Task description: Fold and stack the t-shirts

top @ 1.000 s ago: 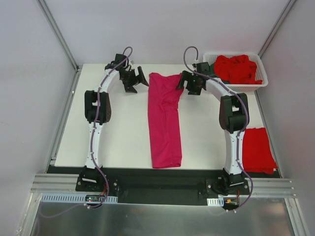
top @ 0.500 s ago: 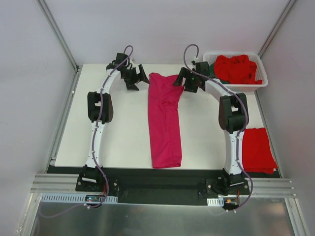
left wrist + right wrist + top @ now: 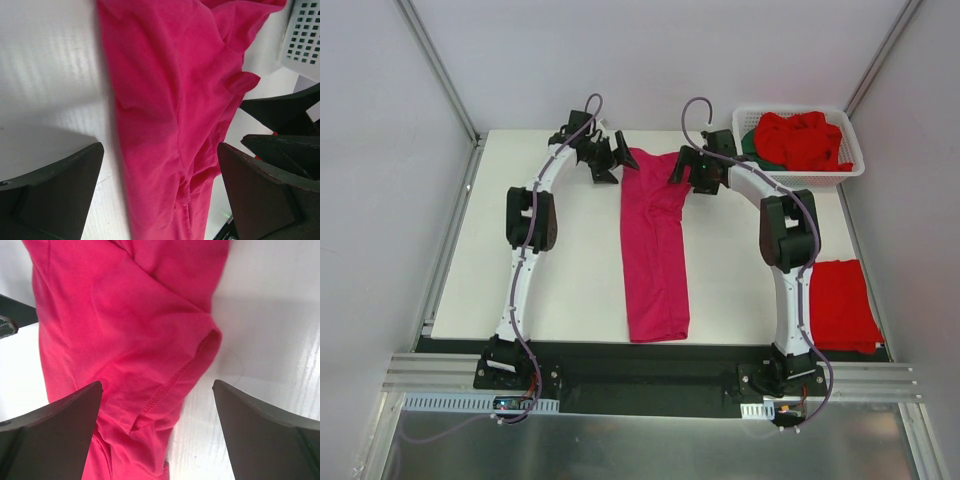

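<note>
- The magenta t-shirt (image 3: 653,250) lies in a long, narrow strip down the middle of the surface (image 3: 560,250). It runs from the far edge almost to the near edge, between the two arms.
- It looks light, limp and a little clingy. I judge it will sag and crease wherever it is lifted, and a pinch may catch only the top layer.
- The far end is rumpled, with a stitched sleeve hem (image 3: 175,382) folded over the body. The best holds are probably the two far corners, taken through all layers.
- The left end effector (image 3: 607,162) hovers at the far-left corner of the strip, fingers spread wide and holding nothing.
- The right end effector (image 3: 692,172) hovers over the far-right corner above the sleeve, also spread wide and empty.
- The surface is white, smooth and flat, so the cloth should slide across it easily.
- A folded red t-shirt (image 3: 842,303) sits at the near right, beside the right arm's base. It looks like the start of the stack.
- A white slotted basket (image 3: 850,165) at the far right holds crumpled red t-shirts (image 3: 805,138) and a dark green t-shirt (image 3: 748,142).
- Pale walls (image 3: 380,150) close in on both sides and behind, so room to swing out sideways is limited.
</note>
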Tool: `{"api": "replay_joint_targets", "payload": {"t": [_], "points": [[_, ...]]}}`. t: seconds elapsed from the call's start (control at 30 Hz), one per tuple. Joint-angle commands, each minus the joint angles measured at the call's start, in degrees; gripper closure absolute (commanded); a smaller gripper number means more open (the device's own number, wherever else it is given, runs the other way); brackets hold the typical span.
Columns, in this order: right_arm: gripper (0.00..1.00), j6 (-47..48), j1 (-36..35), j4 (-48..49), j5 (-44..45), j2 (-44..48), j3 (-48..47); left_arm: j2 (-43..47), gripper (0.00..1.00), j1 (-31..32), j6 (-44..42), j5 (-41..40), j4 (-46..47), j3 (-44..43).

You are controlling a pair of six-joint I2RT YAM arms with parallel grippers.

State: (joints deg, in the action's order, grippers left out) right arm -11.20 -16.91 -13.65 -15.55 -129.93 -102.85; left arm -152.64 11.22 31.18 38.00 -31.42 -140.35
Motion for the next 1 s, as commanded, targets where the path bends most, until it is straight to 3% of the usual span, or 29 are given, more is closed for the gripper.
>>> {"api": "replay_joint_targets", "payload": {"t": [0.0,0.33,0.77,0.97], "points": [[0.03,1.7,-0.1,-1.4,2.8,2.1,0.1,-0.5,0.01,0.9,1.8,1.8,2.2,1.8],[0.10,0.1,-0.1,11.1,-4.2,0.6,4.1,1.5,0.03,1.1,1.2,1.6,4.1,5.6],[0.13,2.3,-1.0,13.4,9.4,3.9,7.0,4.1,0.05,1.3,-0.3,1.7,6.8,10.5],[0.13,4.3,-1.7,23.7,11.8,5.5,11.3,5.7,0.05,1.8,-0.3,1.8,10.0,13.7]]}}
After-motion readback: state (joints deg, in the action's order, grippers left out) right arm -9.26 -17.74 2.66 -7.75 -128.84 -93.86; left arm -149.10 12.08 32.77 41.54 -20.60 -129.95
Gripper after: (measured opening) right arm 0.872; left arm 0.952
